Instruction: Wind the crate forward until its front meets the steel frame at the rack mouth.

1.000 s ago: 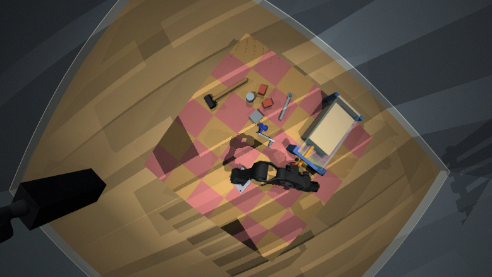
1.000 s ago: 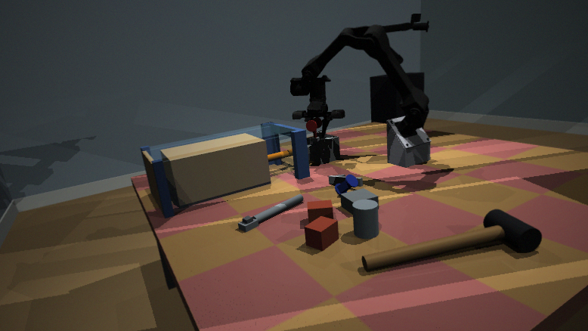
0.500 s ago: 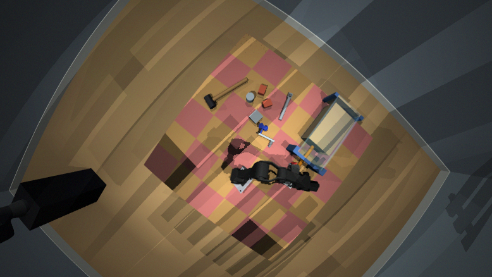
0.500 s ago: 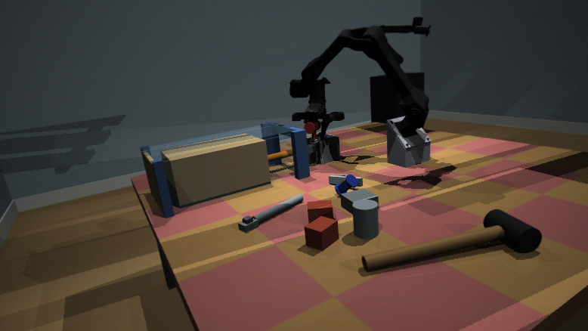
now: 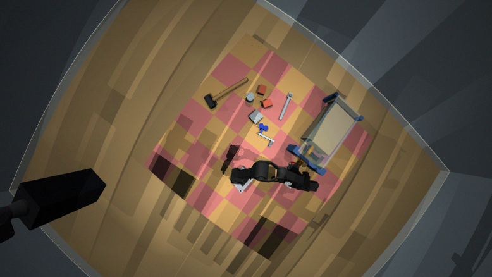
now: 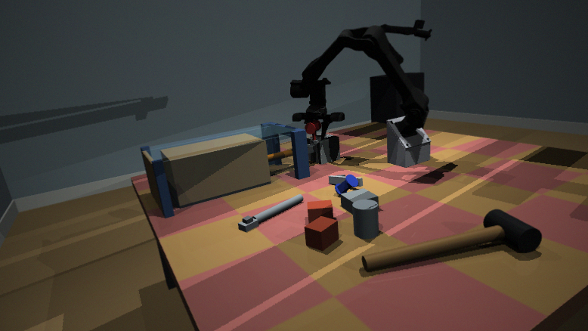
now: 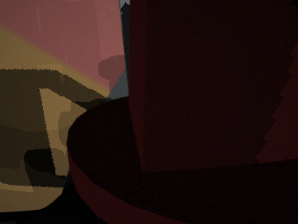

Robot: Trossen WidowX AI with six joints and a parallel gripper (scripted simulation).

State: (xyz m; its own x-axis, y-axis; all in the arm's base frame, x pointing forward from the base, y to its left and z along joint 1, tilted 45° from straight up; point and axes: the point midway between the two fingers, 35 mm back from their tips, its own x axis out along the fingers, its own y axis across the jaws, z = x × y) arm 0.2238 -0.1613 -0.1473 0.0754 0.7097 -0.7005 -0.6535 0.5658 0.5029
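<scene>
The tan crate (image 5: 332,130) (image 6: 221,174) sits flat in the clear-panelled cubby, with a gap between its front and the blue steel frame (image 5: 293,150) (image 6: 300,155) at the mouth. An orange strap (image 5: 310,149) (image 6: 281,155) runs from the crate's front towards the grey winch (image 6: 332,148), which the arm largely hides from above. My gripper (image 6: 318,128) points down over the winch, shut on the red winch handle (image 5: 292,163) (image 6: 312,128) (image 7: 210,100). The handle's red stem reaches down to the winch top; the key and hole are hidden. The handle's dark red shape fills much of the wrist view.
A blue-knobbed crank (image 5: 265,137) (image 6: 351,180), grey block (image 5: 255,116), grey bar (image 5: 285,106) (image 6: 277,209), two red blocks (image 5: 262,90) (image 5: 266,103), grey cylinder (image 5: 250,97) (image 6: 366,220) and mallet (image 5: 229,90) (image 6: 436,246) lie on the bench beside the cubby and winch.
</scene>
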